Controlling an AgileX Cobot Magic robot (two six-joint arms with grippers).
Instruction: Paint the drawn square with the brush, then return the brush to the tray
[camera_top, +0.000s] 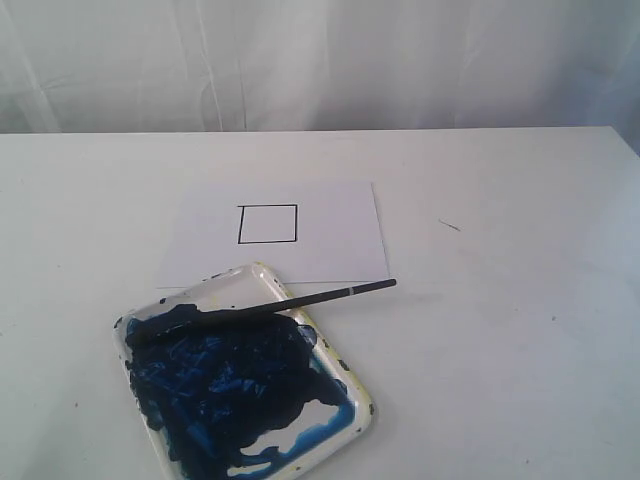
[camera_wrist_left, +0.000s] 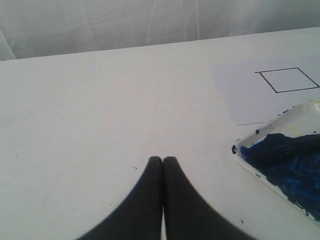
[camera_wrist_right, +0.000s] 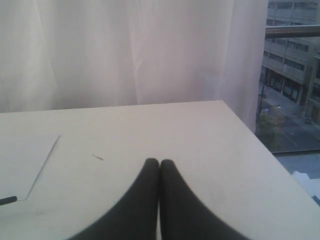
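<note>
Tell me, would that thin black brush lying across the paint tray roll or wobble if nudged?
Probably. The brush looks thin and round, so it could roll. Resting across the tray edge with its handle overhanging, it may pivot or tip. It lies straight, so it is likely stiff.

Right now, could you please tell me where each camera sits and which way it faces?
Exterior: above the table's near side, facing the curtain; sees drawn square, tray, brush; no robot parts.
Left wrist: low over the table's left, facing the curtain; left jaws closed.
Right wrist: low over the right, facing curtain and window; right jaws closed.
Shared: exterior and left wrist both show drawn square and tray.
</note>
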